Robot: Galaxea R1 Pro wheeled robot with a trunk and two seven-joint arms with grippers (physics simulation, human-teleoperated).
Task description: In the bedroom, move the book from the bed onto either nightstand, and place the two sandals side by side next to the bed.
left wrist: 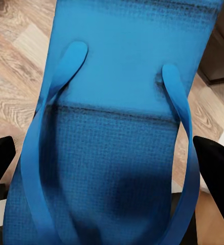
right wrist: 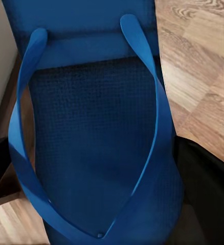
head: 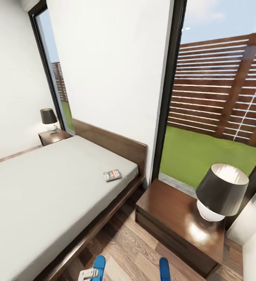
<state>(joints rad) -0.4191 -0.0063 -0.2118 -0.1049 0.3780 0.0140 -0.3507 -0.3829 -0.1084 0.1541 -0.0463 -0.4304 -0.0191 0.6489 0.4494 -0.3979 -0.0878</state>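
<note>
The book (head: 112, 175) lies flat on the grey mattress of the bed (head: 46, 187), close to its near corner by the headboard. A dark brown nightstand (head: 170, 218) stands right of the bed, and its twin (head: 54, 136) stands at the far side. One blue sandal (head: 99, 265) pokes up at the bottom of the head view, the other sandal (head: 165, 269) to its right. My left gripper (left wrist: 107, 168) is shut on the first sandal (left wrist: 122, 117), black fingers (left wrist: 214, 168) at both its edges. My right gripper (right wrist: 99, 173) is shut on the second sandal (right wrist: 91, 127).
A black-shaded lamp (head: 220, 191) takes the right half of the near nightstand's top; a smaller-looking lamp (head: 49, 119) sits on the far one. Tall windows (head: 221, 97) show fence and grass. Wood floor (head: 131, 249) runs between bed and nightstand.
</note>
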